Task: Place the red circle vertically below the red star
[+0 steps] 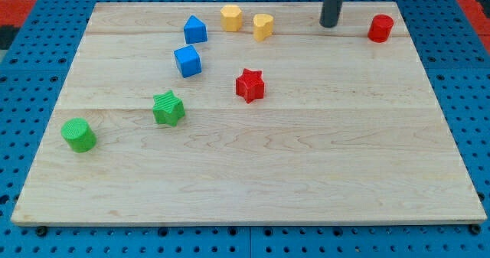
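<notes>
The red circle (380, 27) stands near the view's top right corner of the wooden board (306, 181). The red star (249, 85) lies near the board's middle, well to the left of and below the circle. My tip (330, 24) rests on the board at the view's top, a short way left of the red circle and apart from it, up and to the right of the red star.
A yellow hexagon (230, 17) and a yellow heart (262, 26) sit at the top centre. A blue triangular block (195, 30) and a blue cube (187, 61) lie left of them. A green star (168, 108) and a green circle (79, 134) are at the left.
</notes>
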